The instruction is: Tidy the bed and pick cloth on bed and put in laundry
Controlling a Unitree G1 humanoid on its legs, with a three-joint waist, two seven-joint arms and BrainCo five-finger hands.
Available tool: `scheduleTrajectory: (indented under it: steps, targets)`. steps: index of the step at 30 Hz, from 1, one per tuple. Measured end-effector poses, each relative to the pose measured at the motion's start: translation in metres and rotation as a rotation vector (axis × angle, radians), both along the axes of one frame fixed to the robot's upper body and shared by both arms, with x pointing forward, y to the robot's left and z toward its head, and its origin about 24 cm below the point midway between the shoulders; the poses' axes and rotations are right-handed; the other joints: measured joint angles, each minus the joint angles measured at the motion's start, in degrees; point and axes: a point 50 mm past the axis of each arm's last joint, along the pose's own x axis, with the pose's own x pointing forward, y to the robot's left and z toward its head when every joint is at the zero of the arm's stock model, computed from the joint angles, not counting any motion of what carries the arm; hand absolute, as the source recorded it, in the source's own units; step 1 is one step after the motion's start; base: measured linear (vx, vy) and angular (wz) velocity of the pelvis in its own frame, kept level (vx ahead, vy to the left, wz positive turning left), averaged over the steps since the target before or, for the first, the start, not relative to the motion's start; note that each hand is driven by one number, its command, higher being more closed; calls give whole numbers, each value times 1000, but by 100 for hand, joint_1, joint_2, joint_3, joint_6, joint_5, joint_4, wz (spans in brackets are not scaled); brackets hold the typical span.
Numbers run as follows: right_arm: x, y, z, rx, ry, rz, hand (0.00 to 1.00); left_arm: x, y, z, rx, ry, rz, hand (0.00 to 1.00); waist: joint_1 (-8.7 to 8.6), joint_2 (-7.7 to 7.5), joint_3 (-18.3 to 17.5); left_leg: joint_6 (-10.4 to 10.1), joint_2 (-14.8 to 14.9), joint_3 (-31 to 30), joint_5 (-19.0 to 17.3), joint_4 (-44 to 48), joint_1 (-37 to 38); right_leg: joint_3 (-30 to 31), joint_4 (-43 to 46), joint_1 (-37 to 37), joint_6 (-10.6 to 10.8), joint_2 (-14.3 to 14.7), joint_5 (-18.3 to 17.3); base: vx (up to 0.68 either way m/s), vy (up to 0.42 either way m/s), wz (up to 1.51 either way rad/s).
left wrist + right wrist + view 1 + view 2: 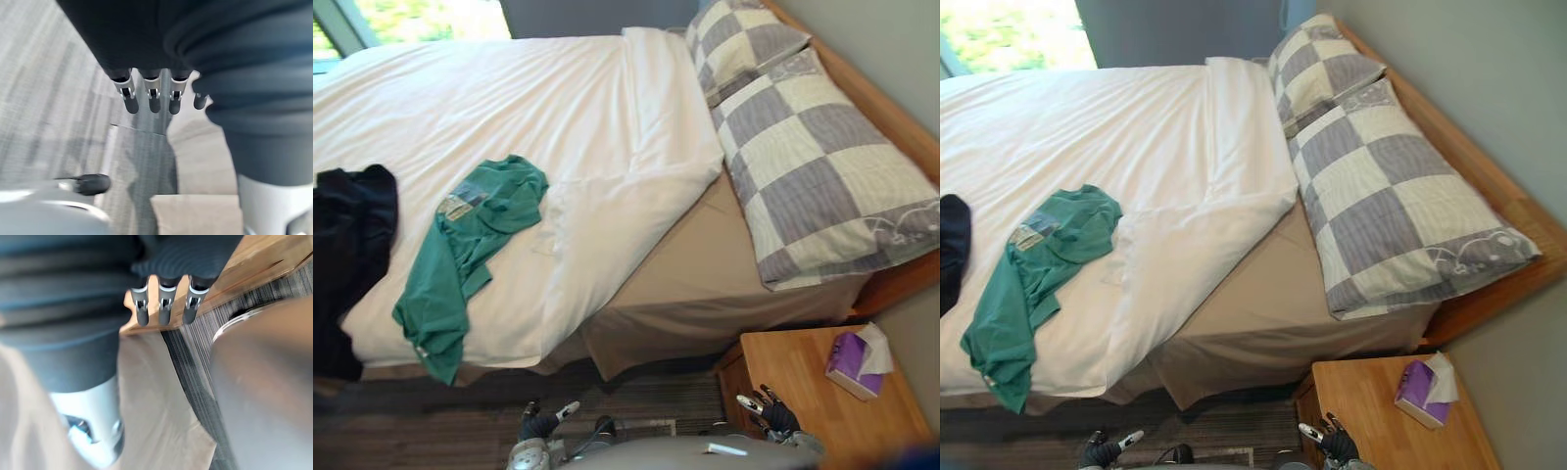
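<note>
Green shirt (475,235) sprawls on white duvet (587,127), hem over bed's near edge. I judge it light, limp; I'd pinch bunched middle. Left robot hand (540,423) and right robot hand (775,413) hang low, fingers relaxed, empty.

A duvet (509,108) covers the left stretch of the bed (695,264), its corner turned back short of the pillows. The nearer pillow (822,186) and farther pillow (739,44) lie end to end along the headboard (891,116) on the right. A T-shirt (460,255) lies on the duvet's near edge, a second garment (352,245) just left of it. Near right stands a bedside table (803,392), a tissue box (857,364) on it
</note>
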Motion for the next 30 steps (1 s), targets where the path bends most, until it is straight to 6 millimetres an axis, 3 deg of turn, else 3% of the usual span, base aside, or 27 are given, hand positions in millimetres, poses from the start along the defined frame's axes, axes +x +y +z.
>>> scheduleTrajectory:
  steps: [6, 10, 19, 25, 28, 30]
  targets:
    - [-2, 6, -3, -2, 32, -48, 0, -4, 1, 0, -7, 12, -52, 0, 38, -57, -99, -70, 70, 147, 42, -3, 21, -230, -179, 262, -40, 94, -8, 68, -66, 21]
    - [-8, 14, -6, 11, 59, -114, 0, -9, 7, 0, -33, 31, -90, 0, 25, -259, -231, -136, 49, 443, 84, -2, 65, 88, -185, 265, -134, 109, 51, 29, 20, -9]
    - [-25, 3, 0, -94, -14, -305, 0, -12, 4, -2, -62, 47, -91, 0, 2, -132, -294, -121, 109, 815, 21, -12, 109, 310, -208, 208, -75, 131, 59, -107, 24, -10]
    - [10, -37, 36, -258, -276, -448, 0, -21, 4, -3, -82, 60, -72, 0, -8, -101, -346, -22, -16, 961, -56, -10, 14, 677, -381, 133, -1, 123, 55, -12, 54, -8]
    - [42, -55, 73, -372, -468, -399, 0, -29, 4, -3, -85, 78, -67, 0, -50, -124, -355, 63, -160, 961, -154, -10, -26, 949, -431, 124, 68, 70, 13, 116, 76, 2]
    - [64, -69, 110, -472, -627, -333, 0, -32, 6, -3, -81, 80, -67, 0, -78, -180, -387, 131, -288, 925, -240, -7, -92, 1031, -475, 107, 108, -29, -2, 172, 58, 12]
